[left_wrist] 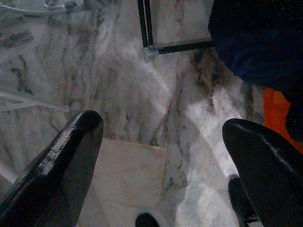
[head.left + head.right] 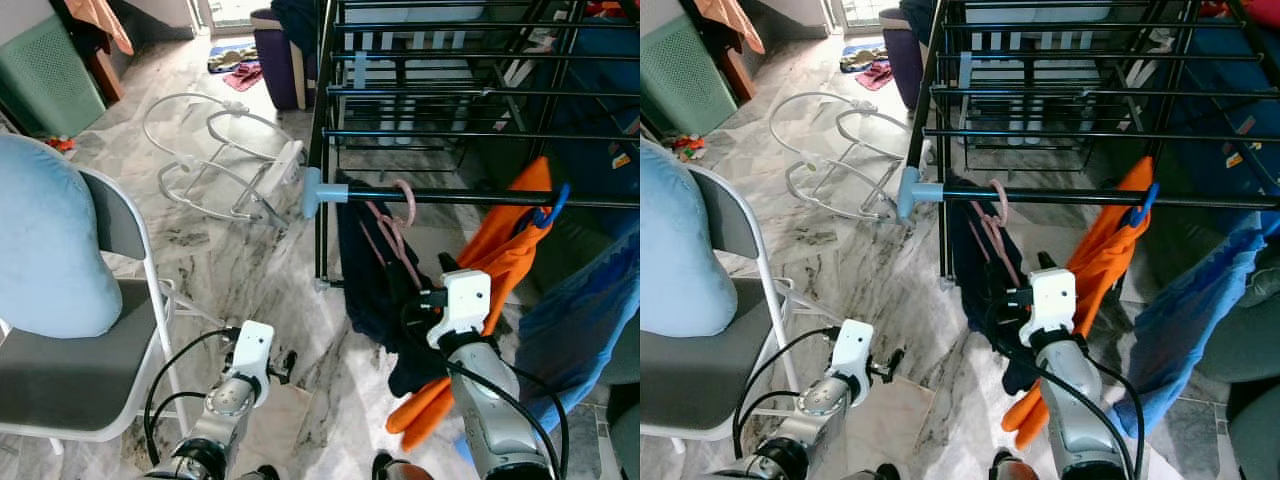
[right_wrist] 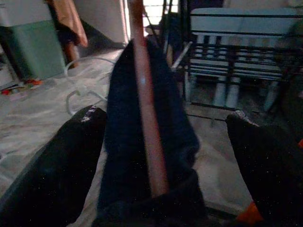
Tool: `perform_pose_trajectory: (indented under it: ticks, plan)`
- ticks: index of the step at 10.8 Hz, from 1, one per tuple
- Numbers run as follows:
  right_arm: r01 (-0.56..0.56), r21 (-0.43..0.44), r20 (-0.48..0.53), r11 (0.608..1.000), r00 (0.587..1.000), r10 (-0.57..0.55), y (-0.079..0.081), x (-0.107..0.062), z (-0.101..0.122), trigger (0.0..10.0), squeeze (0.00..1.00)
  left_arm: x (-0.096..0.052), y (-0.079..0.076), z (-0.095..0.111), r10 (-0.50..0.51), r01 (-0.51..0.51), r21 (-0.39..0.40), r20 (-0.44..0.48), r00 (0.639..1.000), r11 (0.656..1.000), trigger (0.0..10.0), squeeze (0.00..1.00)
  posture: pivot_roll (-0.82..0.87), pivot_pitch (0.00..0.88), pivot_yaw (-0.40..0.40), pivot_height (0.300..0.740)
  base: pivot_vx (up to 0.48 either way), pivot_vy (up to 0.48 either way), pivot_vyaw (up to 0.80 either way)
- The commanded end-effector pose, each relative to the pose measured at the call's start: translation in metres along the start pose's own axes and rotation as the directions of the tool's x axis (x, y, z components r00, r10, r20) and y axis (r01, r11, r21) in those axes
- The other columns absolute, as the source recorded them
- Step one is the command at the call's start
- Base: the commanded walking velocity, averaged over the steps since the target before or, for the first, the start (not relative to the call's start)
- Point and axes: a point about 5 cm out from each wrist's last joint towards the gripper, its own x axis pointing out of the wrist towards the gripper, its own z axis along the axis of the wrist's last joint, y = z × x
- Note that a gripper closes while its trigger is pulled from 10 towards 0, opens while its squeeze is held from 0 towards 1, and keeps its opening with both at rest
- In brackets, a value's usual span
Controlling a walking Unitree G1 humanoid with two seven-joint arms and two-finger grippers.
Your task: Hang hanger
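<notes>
A pink hanger hooks over the drying rack's front rail, carrying a dark navy garment. My right gripper is raised just in front of that garment. In the right wrist view the hanger's pink arm and the navy cloth run between its two black fingers, which stand wide apart and open. My left gripper hangs low over the marble floor, open with nothing between its fingers.
An orange garment on a blue hanger and a blue cloth hang to the right on the same rail. A grey folding chair with a pale blue cushion stands at the left. A white wire frame lies on the floor.
</notes>
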Motion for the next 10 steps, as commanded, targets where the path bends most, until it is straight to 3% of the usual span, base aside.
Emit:
perform_pose_trajectory:
  ticks: [1,4,10]
  plan:
    - [-0.015,0.0,0.024,1.0,1.0,0.015,0.0015,-0.0006,0.004,10.0,1.0,-0.0012,0.0013,-0.0058,0.014,-0.014,-0.003,-0.033,0.999,1.0,10.0,0.0,-0.21,0.118,0.073,0.74,0.0,0.0,0.0]
    - [-0.033,-0.006,0.024,0.999,0.999,0.033,-0.0037,0.0013,0.0072,10.0,1.0,-0.0012,0.0011,-0.0065,0.033,-0.033,0.0,-0.039,0.999,0.999,10.0,0.0,-0.21,0.115,0.069,0.74,0.0,0.0,0.0]
    - [-0.051,-0.007,0.013,0.999,0.999,0.051,-0.0059,0.0023,0.0061,10.0,1.0,-0.0023,0.0028,-0.0096,0.044,-0.044,0.006,-0.051,0.998,0.999,10.0,0.0,-0.22,0.11,0.068,0.74,-0.266,0.0,0.0]
